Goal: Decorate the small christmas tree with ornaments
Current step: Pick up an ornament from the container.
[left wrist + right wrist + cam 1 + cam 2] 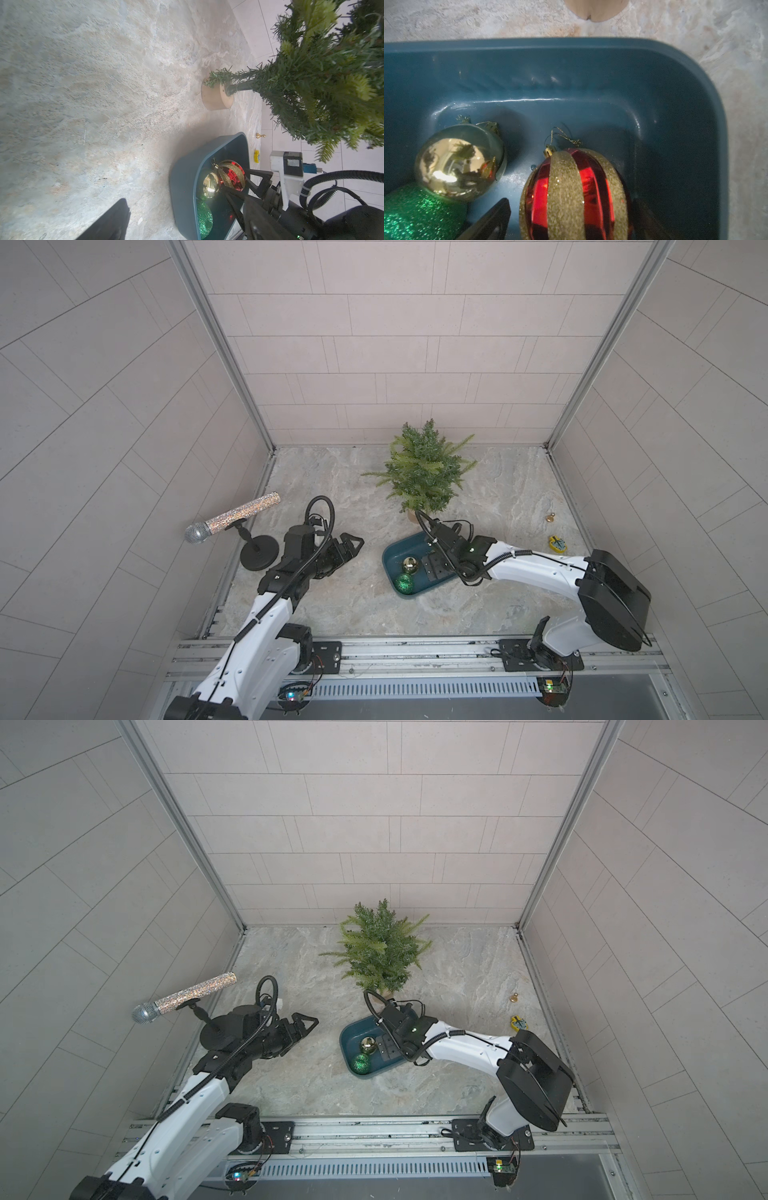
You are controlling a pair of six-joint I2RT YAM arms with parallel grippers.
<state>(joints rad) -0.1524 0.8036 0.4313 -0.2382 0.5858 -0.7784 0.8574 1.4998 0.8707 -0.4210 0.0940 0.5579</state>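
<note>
Though hidden from above, red-and-gold ball (574, 195) between spread right tool (571, 202); left tool (355, 549) likewise spread

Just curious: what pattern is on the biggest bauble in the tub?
Biggest bauble: red with gold glitter stripes, clearest in the right wrist view.

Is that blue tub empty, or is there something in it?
Not empty. The blue tub holds three baubles: a red-and-gold striped ball, a shiny gold ball and a green glitter ball.
</note>
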